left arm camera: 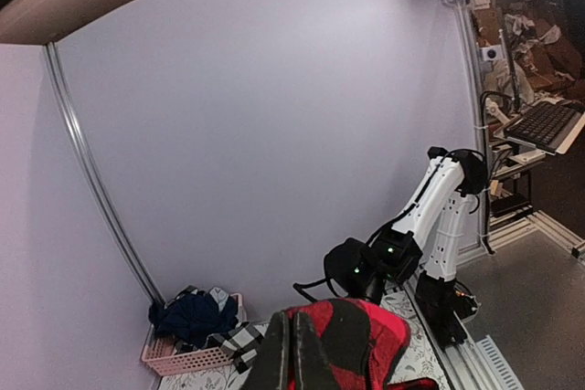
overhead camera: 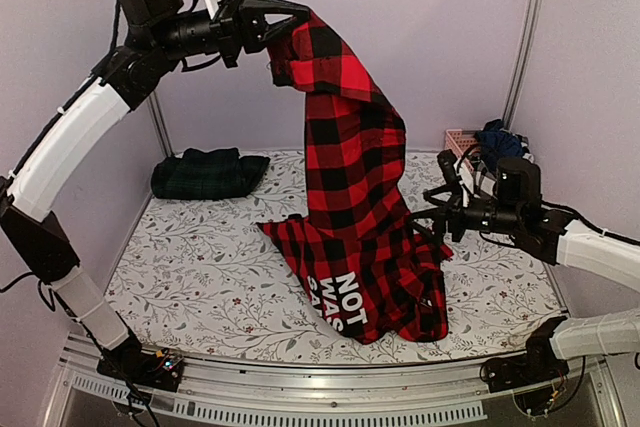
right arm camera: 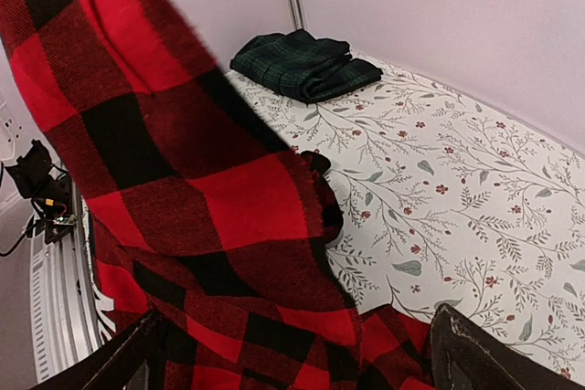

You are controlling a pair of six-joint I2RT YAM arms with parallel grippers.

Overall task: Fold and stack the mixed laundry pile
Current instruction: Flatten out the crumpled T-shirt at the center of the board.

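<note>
A dark green tartan piece [overhead camera: 208, 173] was noted folded at far left on the table cloth [overhead camera: 200, 267]. The left gripper [overhead camera: 284, 33] was clenched on the checked flannel shirt [overhead camera: 350, 187], raised high, hem pooled below, lettering partly lost in folds. The right gripper [overhead camera: 433, 219] was spread wide beside it. The pink basket [overhead camera: 458, 139], half hidden by the right arm [overhead camera: 590, 247], contained dark navy clothes [overhead camera: 498, 135]

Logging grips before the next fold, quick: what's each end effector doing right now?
Left end effector: closed on the red-and-black checked shirt, held up high.
Right end effector: open wide beside the shirt's lower part, gripping nothing.
</note>
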